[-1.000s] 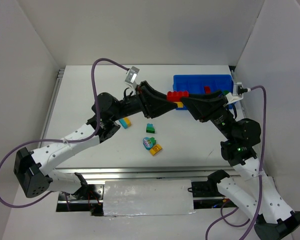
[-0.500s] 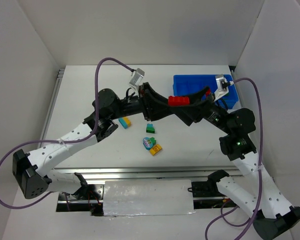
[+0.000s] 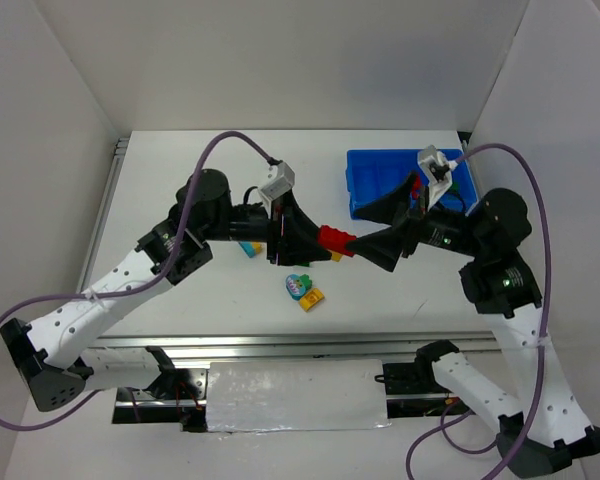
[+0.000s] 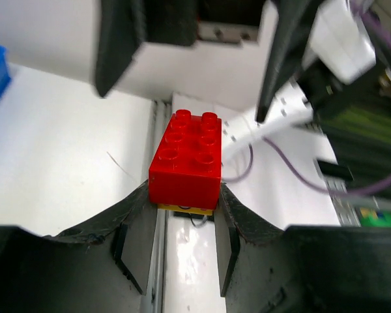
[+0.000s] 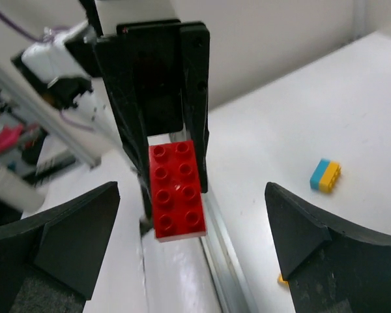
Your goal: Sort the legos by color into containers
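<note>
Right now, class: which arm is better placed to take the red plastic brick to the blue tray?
Left, probably: the left claw grips the red plastic brick; the right claw stands open, empty.

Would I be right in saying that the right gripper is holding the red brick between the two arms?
Not quite: the left gripper holds the red brick, not the right one. The left wrist view shows its fingers pressed against both sides of the brick. The right gripper stands open, clear of it. The brick is indeed between the two arms.
</note>
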Tool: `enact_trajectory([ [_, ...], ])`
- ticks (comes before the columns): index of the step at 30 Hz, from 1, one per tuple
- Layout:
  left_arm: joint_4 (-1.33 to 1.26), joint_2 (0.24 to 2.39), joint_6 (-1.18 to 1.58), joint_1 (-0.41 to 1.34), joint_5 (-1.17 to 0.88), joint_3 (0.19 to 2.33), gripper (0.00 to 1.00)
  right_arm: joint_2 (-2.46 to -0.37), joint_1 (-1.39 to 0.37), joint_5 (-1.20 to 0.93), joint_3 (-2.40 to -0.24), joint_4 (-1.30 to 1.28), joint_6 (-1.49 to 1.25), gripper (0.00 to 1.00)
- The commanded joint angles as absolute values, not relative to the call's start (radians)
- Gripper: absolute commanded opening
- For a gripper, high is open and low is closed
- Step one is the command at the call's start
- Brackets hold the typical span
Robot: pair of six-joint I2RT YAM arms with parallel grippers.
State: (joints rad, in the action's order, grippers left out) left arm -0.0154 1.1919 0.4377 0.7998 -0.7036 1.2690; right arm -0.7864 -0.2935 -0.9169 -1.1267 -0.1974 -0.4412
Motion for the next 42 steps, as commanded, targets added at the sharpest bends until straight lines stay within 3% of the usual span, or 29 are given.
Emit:
enact_trajectory([
  [1,0.222,1.239,0.261,0.798,-0.862,1.382,0.00,-0.902,-0.287,-1.107,-1.277,-0.483,-0.243,1.00],
  [7,0.524,1.286,0.088,0.801,-0.879,1.520,0.00,-0.960,-0.327,-1.108,-1.299,-0.572,-0.200,1.00],
  [10,0.540,1.275,0.077,0.799,-0.873,1.522,0.00,-0.991,-0.403,-1.068,-1.337,-0.690,-0.122,0.99],
  [14,0.552,1.290,0.072,0.799,-0.882,1.520,0.00,-0.953,-0.417,-1.092,-1.292,-0.625,-0.156,0.81],
  [17,0.535,1.290,0.081,0.799,-0.877,1.509,0.00,-0.931,-0.422,-1.092,-1.264,-0.597,-0.183,0.75],
  [28,0.445,1.301,0.124,0.799,-0.888,1.496,0.00,-0.968,-0.505,-1.023,-1.249,-0.624,-0.156,0.74],
  [30,0.440,1.304,0.129,0.799,-0.891,1.491,0.00,-0.965,-0.509,-1.022,-1.241,-0.595,-0.170,0.68],
  [33,0.442,1.308,0.127,0.799,-0.893,1.491,0.00,-0.954,-0.509,-1.022,-1.235,-0.561,-0.181,0.37],
  [34,0.449,1.310,0.123,0.799,-0.891,1.491,0.00,-0.953,-0.508,-1.014,-1.235,-0.554,-0.181,0.22],
  [37,0.465,1.321,0.117,0.801,-0.894,1.490,0.00,-0.950,-0.508,-0.993,-1.241,-0.552,-0.176,0.00],
  [42,0.495,1.312,0.089,0.799,-0.870,1.480,0.00,-0.897,-0.483,-0.878,-1.224,-0.548,-0.147,0.00],
])
